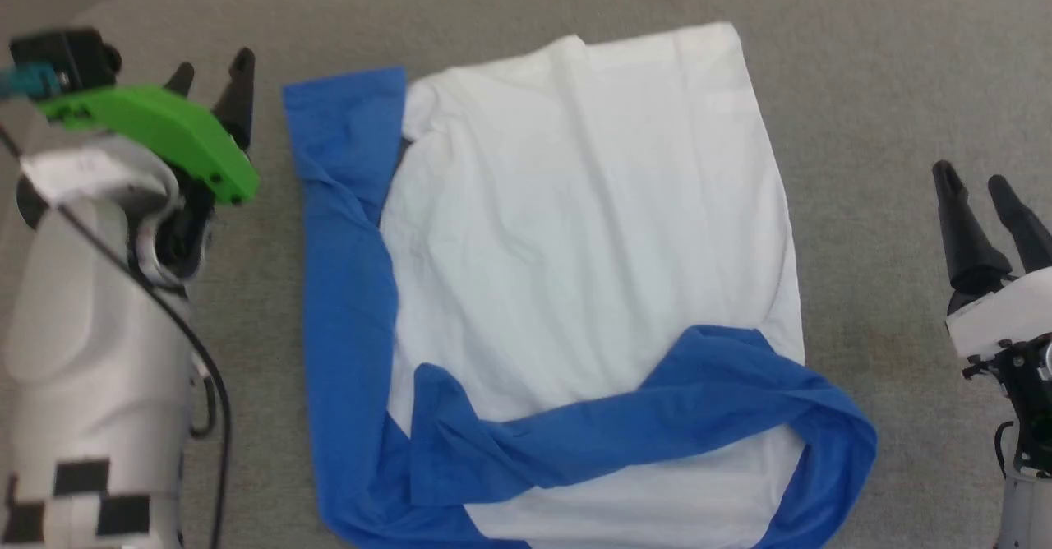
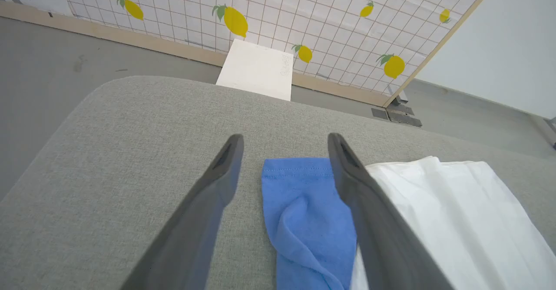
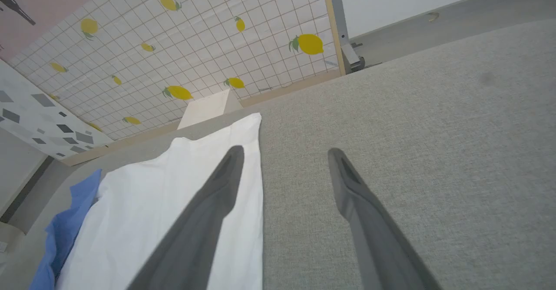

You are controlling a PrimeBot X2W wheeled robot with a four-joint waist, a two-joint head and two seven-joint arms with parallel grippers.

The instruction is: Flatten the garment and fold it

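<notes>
On a grey cloth-covered table [image 1: 904,80], between the robot's two pairs of dark fingers, lies a white shirt [image 1: 575,228] with blue sleeves, much larger than either gripper. Its body is spread fairly flat, with soft wrinkles. One blue sleeve [image 1: 345,286] runs along the edge nearest the left fingers. The other sleeve [image 1: 657,426] is laid across the lower body, apparently tucked inward to make a neater block for folding. The left gripper [image 1: 211,64] is moving just beside the first sleeve's cuff [image 2: 299,173], fingers spread apart and holding nothing. The right gripper [image 1: 971,177] is moving near the shirt's opposite edge, fingers likewise apart and empty. Both are in motion, clear of the cloth, ready for the next grasp.
</notes>
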